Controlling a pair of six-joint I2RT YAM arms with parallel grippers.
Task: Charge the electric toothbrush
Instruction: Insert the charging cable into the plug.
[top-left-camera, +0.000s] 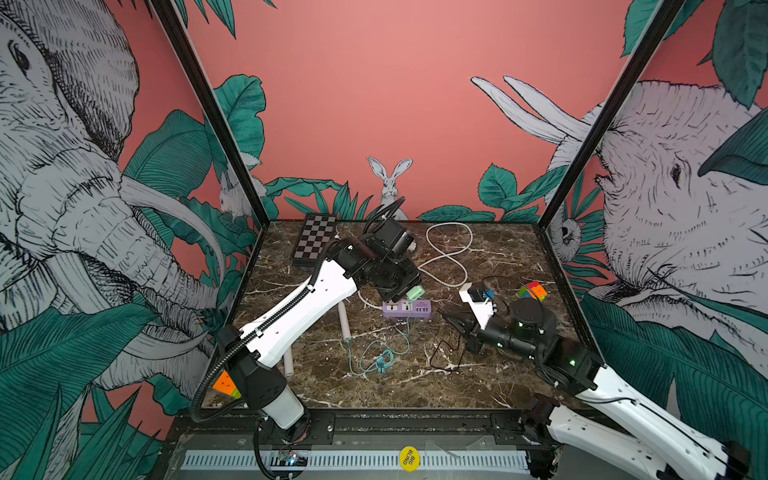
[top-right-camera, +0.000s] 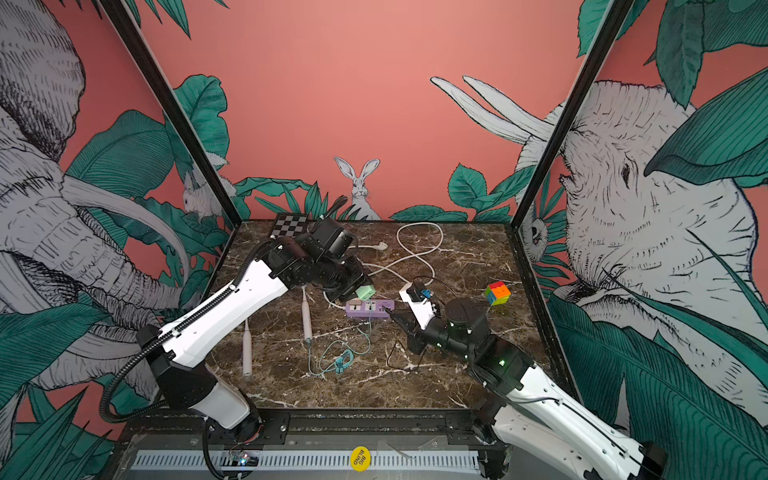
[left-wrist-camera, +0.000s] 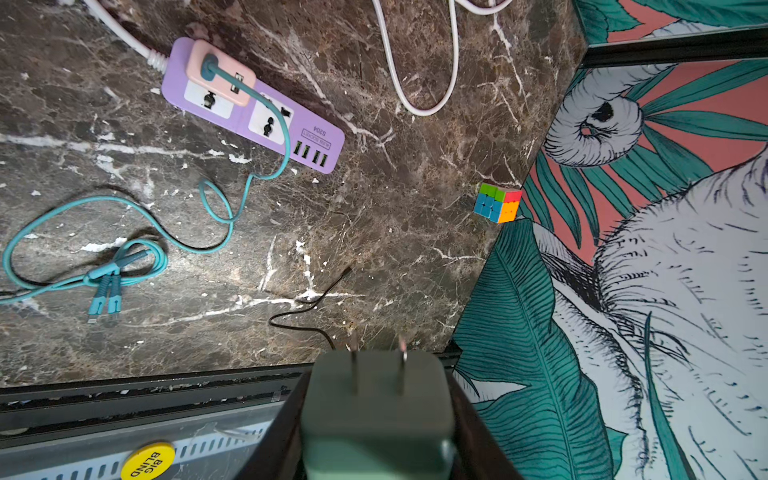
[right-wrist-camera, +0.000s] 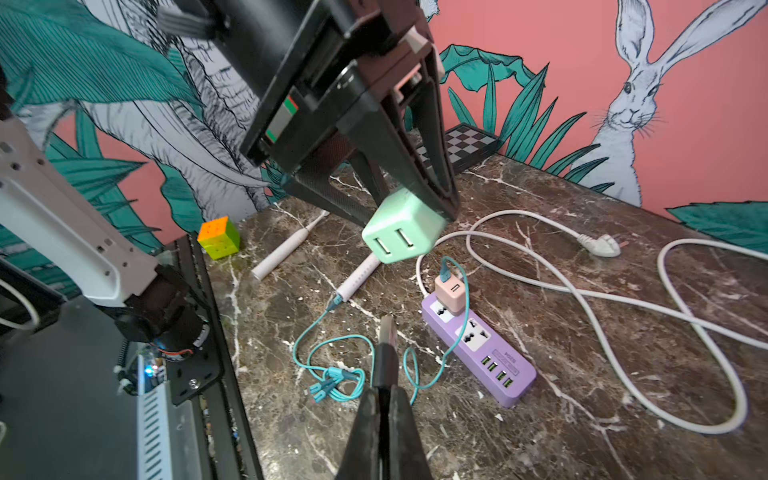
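My left tool (right-wrist-camera: 407, 214) clamps the mint-green USB adapter (right-wrist-camera: 395, 241) above the purple power strip (right-wrist-camera: 515, 386), while my right tool (right-wrist-camera: 384, 390) is closed on a black USB plug (right-wrist-camera: 387, 332) near it.

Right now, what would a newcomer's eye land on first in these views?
The mint-green charger block clamped in the left gripper, hanging over the purple power strip at the centre of the scene. Next, the right gripper, shut on a black USB plug, close to that strip.
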